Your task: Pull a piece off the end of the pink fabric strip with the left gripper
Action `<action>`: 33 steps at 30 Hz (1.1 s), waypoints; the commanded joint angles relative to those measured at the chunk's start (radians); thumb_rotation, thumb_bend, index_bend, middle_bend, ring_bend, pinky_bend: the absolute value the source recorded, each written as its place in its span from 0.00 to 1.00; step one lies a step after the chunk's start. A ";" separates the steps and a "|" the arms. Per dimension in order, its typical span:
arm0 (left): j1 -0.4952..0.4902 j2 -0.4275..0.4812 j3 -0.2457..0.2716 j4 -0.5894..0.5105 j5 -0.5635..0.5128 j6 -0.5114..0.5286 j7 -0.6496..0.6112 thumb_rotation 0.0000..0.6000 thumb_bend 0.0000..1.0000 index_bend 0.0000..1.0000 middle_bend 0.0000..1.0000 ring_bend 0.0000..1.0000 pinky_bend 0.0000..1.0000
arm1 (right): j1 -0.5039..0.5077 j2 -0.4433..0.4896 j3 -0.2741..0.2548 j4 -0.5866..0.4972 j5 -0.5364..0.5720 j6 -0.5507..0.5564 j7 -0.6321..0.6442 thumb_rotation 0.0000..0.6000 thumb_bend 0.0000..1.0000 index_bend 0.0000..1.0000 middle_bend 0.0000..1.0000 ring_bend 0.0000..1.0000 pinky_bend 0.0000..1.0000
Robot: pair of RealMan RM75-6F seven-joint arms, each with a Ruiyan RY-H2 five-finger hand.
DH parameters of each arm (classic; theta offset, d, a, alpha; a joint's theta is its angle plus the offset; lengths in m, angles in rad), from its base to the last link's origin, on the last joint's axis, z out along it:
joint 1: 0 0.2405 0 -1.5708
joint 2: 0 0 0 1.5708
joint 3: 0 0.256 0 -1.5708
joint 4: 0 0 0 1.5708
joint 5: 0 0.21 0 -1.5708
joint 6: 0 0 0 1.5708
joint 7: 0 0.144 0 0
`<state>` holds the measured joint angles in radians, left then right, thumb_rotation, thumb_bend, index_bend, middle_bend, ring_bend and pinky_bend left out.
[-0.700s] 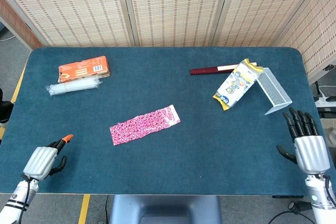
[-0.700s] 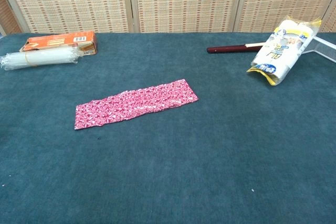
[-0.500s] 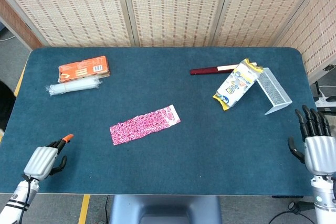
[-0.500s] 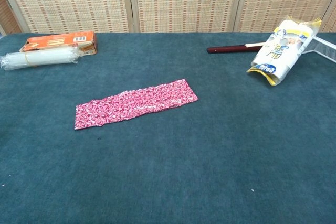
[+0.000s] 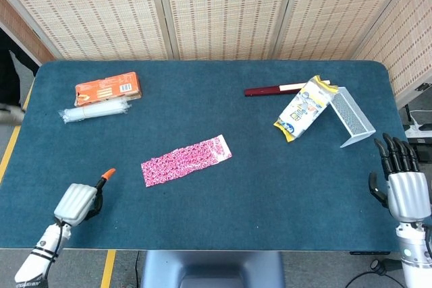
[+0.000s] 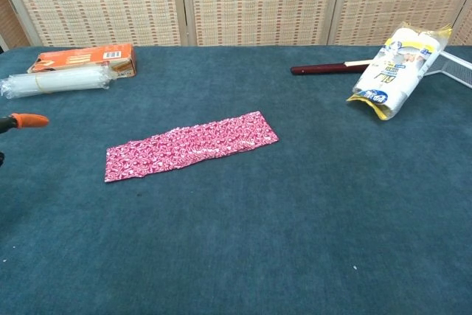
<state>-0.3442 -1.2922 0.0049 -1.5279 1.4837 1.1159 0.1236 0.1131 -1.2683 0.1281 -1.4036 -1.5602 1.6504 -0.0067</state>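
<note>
The pink patterned fabric strip [image 5: 186,160] lies flat and slanted on the blue table [image 5: 216,220]; the chest view shows the strip [image 6: 190,145] mid-table. My left hand [image 5: 81,200] hovers near the front left edge, down-left of the strip's left end and apart from it. It holds nothing, and an orange-tipped finger [image 5: 108,174] points toward the strip. In the chest view only that orange fingertip [image 6: 29,119] shows at the left border. My right hand [image 5: 405,183] is at the front right edge, fingers straight and spread, holding nothing.
An orange box [image 5: 108,88] and a clear plastic tube roll [image 5: 96,110] lie at the back left. At the back right are a dark red stick [image 5: 273,89], a yellow-white pack of white rolls and a white mesh rack [image 5: 351,118].
My left hand has moved right and slightly forward toward the strip, and its orange fingertip now enters the chest view. My right hand has stayed almost in place near the right table edge.
</note>
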 commanded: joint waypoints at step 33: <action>-0.215 -0.139 -0.029 0.006 -0.326 -0.270 0.297 1.00 0.79 0.13 0.72 0.74 0.77 | -0.009 0.013 0.000 0.007 -0.024 0.019 0.078 1.00 0.58 0.00 0.00 0.00 0.10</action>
<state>-0.5589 -1.4315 -0.0257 -1.5225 1.1590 0.8455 0.4208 0.1041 -1.2556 0.1280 -1.3968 -1.5842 1.6689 0.0709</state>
